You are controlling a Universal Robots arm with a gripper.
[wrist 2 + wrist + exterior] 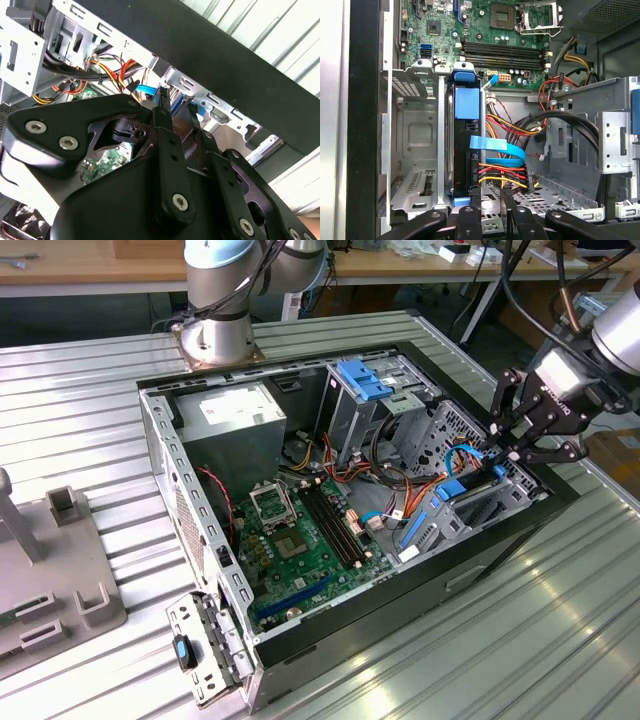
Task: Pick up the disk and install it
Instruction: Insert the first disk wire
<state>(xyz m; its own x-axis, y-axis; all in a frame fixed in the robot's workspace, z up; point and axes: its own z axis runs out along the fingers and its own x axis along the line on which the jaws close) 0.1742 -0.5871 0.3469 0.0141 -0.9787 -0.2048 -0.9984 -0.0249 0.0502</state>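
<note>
The disk (466,150) stands on edge in a bay of the drive cage inside the open computer case (160,440). Its dark body shows between blue plastic rails, with a blue tab at its end. In the exterior view the disk (452,490) sits at the case's right-hand corner. My gripper (515,452) hovers just above that corner. In both wrist views the gripper (491,205) (177,110) has its black fingers a narrow gap apart with nothing between them, just off the disk's near end.
Blue, orange, red and yellow cables (510,165) run beside the disk. An empty metal bay (417,135) lies on its other side. The motherboard (300,530), a grey power supply (235,415) and a light-blue latch (362,378) fill the case. A grey fixture (50,560) sits at the exterior view's left.
</note>
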